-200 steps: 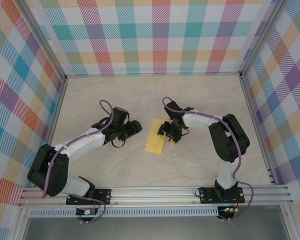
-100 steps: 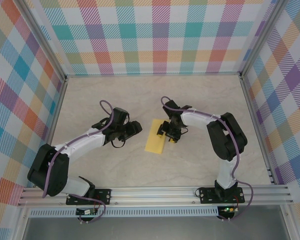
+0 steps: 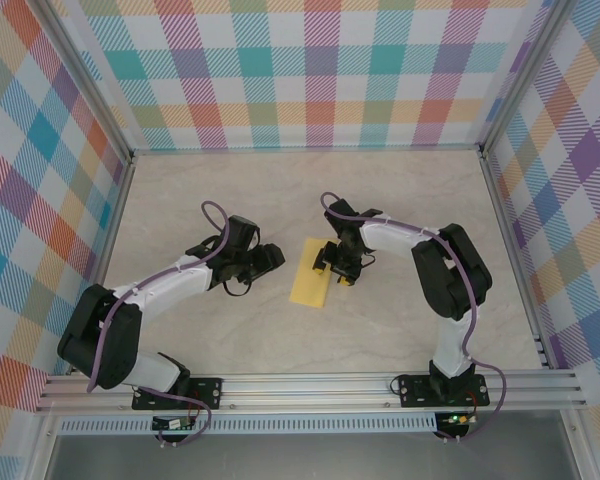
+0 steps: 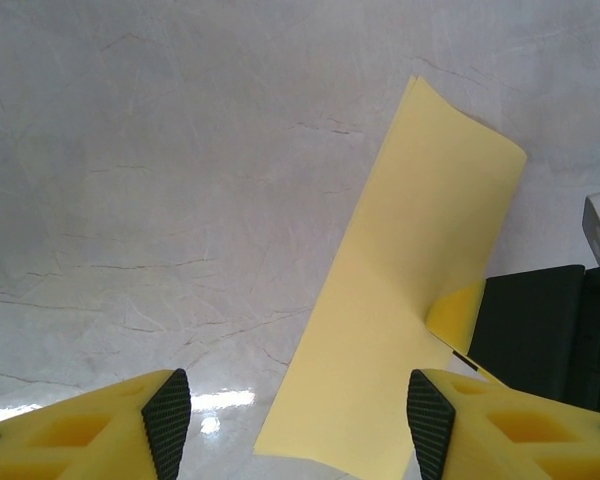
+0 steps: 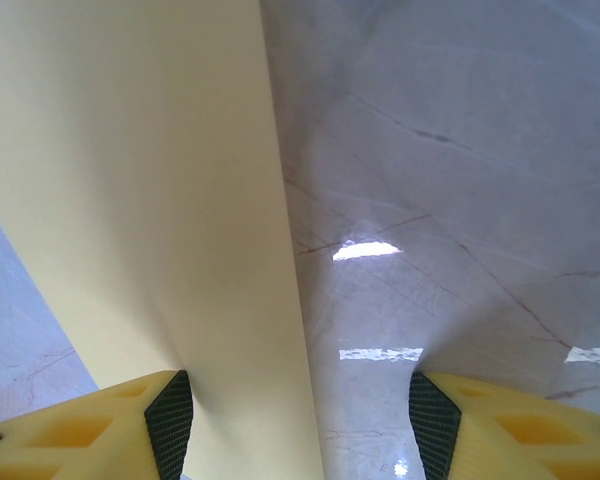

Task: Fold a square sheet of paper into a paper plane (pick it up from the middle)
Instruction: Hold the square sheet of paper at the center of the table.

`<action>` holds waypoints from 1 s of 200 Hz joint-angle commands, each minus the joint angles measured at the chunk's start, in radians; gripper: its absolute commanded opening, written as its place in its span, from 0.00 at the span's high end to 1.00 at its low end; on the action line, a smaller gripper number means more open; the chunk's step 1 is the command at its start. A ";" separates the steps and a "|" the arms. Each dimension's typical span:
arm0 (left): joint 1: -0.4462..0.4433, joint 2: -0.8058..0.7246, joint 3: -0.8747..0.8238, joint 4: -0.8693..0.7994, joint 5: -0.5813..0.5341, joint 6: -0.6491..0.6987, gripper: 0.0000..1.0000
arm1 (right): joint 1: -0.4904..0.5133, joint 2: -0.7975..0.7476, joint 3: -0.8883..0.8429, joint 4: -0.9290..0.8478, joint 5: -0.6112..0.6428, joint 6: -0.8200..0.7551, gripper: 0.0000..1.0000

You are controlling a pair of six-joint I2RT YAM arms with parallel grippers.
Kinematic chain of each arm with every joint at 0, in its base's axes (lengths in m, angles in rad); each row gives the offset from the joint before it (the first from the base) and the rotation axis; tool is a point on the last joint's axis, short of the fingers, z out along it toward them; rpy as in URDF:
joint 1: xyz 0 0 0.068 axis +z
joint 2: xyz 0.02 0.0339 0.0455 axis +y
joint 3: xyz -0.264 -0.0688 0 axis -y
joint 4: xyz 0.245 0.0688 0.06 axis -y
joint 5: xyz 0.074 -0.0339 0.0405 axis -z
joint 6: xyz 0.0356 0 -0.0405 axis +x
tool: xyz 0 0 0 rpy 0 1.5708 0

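paper (image 5: 140,200) lies inside spread right claw (image 5: 300,422), per wrist view.

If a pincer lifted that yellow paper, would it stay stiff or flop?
Probably floppy: the yellow paper seems to bend up where the right pincer meets its edge. Likely very light, since it looks thin and lies nearly flat. On the glossy table it may slide rather than lift.

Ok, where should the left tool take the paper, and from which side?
Probably the middle of the paper's long left edge, coming in low from the left. It lies flat as a narrow strip, that edge faces the open left tool, and the right tool sits at the opposite edge.
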 commanded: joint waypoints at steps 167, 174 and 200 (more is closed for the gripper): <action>-0.015 0.328 0.182 0.169 0.279 0.010 1.00 | 0.010 0.084 -0.013 0.008 0.021 -0.002 0.38; -0.018 0.339 0.185 0.172 0.281 0.012 1.00 | 0.010 0.086 -0.013 0.008 0.019 -0.002 0.38; -0.028 0.377 0.201 0.184 0.290 0.015 1.00 | 0.010 0.084 -0.017 0.009 0.020 0.000 0.38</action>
